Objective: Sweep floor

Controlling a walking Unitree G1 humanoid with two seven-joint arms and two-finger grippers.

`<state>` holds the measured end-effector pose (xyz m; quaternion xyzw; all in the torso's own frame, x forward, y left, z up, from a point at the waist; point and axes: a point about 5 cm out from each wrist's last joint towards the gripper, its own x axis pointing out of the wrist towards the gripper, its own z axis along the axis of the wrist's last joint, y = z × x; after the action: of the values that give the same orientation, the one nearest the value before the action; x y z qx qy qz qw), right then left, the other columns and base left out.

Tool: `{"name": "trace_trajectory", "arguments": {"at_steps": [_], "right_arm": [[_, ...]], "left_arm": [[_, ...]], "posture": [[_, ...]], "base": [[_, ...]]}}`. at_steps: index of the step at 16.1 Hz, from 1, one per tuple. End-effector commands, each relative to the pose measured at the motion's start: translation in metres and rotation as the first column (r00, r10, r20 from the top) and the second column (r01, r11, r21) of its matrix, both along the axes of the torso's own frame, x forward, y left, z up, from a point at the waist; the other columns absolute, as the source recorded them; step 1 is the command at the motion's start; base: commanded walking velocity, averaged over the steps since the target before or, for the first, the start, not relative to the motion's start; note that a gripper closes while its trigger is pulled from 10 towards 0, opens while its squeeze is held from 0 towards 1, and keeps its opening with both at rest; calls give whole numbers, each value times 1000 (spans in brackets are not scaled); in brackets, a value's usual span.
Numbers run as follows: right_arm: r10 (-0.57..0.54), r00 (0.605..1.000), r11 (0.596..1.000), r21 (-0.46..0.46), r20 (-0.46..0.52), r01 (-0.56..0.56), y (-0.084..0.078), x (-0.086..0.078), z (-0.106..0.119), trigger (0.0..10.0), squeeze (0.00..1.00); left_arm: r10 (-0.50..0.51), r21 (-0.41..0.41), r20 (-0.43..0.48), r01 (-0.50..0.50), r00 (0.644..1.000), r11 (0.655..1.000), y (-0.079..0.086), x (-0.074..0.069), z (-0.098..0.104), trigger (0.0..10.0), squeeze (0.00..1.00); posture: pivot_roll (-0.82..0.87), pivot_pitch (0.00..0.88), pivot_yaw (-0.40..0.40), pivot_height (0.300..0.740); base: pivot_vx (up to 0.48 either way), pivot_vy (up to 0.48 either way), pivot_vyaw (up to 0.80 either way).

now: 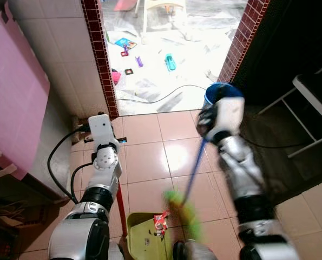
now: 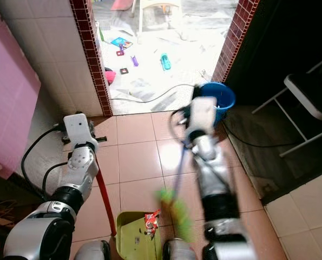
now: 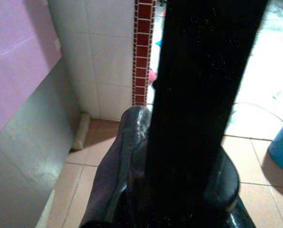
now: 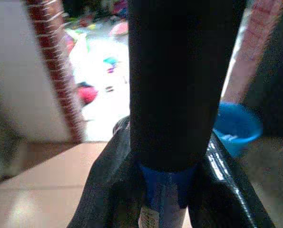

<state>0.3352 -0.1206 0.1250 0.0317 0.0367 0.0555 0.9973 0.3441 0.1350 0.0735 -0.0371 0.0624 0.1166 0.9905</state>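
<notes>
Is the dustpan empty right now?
No: in the left eye view a small red piece of litter already lies in the green dustpan, beside the broom's green bristles.

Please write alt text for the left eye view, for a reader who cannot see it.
The right gripper holds a blue-handled broom, its green bristles beside a green dustpan with red litter in it. The left gripper holds the dustpan's red handle on a tiled floor.

The right arm and the green broom head below it are motion-blurred; the dustpan beside it is cut off by the picture's edge.
</notes>
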Motion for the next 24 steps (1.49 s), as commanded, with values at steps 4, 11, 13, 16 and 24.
{"name": "trace_trajectory", "arguments": {"at_steps": [4,11,13,16,24], "right_arm": [[75,996,980,188,-46,-65,16,-3,-1,10000,0],[353,907,848,331,228,-413,31,11,85,10000,0],[371,882,887,170,290,-429,24,12,98,10000,0],[304,895,918,152,327,-367,8,16,107,10000,0],[-49,942,988,-124,333,95,-50,8,69,10000,0]], "left_arm": [[3,-55,41,-1,999,998,-6,5,9,10000,0],[1,-46,64,2,998,999,-1,9,15,10000,0],[-39,-103,76,47,996,994,-2,12,17,10000,0],[-18,-127,84,28,996,992,4,12,18,10000,0],[-52,-43,219,63,974,997,14,14,39,10000,0]], "posture": [[-109,62,-26,740],[-112,55,-26,740],[-112,53,-27,740],[-110,50,-28,740],[-90,26,-21,740]], "base": [[0,0,0],[0,0,0],[0,0,0],[0,0,0],[0,0,0]]}}
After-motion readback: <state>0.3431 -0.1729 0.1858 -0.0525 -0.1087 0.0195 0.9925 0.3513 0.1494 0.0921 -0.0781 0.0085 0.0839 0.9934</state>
